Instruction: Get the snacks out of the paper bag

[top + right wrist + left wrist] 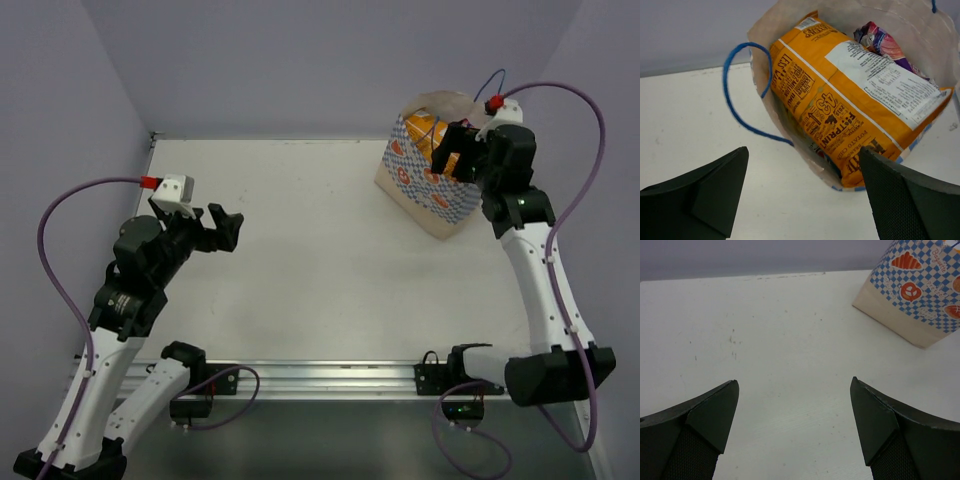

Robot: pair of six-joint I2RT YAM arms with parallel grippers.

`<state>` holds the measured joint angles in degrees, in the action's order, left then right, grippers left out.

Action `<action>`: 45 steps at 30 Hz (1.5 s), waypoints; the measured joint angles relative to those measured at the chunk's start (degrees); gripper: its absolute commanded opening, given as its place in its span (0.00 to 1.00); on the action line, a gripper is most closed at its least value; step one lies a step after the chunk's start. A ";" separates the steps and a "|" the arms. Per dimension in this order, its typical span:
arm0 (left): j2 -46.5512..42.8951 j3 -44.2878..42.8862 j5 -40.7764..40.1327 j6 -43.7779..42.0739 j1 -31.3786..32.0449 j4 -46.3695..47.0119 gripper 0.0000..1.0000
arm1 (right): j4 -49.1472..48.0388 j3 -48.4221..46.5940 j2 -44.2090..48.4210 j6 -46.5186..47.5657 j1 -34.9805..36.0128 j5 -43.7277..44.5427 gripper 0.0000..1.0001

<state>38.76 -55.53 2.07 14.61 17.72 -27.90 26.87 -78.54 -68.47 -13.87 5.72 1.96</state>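
Observation:
The paper bag [425, 188], blue-and-white checked with red-orange emblems, stands at the table's far right; it also shows in the left wrist view [920, 290]. In the right wrist view I look down into its open mouth [765, 65]: an orange packet [850, 100] lies on top, a purple-pink packet [885, 42] behind it. The other snacks are hidden. My right gripper [453, 160] hangs open and empty just above the bag's near rim [802, 152]. My left gripper [226, 228] is open and empty over bare table, far left of the bag.
A blue cord handle [742, 90] loops up from the bag's rim above the white table [290, 250]. Lilac walls close the back and sides. A metal rail [330, 378] runs along the near edge.

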 measured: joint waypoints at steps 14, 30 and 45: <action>-0.35 1.66 1.55 -0.04 0.00 -0.07 1.00 | -3.19 1.64 -11.93 14.10 -1.62 -15.45 0.44; -0.31 1.29 1.75 -0.22 0.00 -1.29 1.00 | -1.77 8.90 -5.97 11.39 13.07 -11.47 0.00; -0.09 -2.01 0.46 -1.31 0.00 -5.07 1.00 | 0.72 13.97 0.68 -4.35 37.59 -5.92 0.30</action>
<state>38.68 -57.54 2.52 13.30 17.72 -32.97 27.59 -64.58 -67.79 -18.22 43.31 -3.97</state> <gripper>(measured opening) 0.997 0.180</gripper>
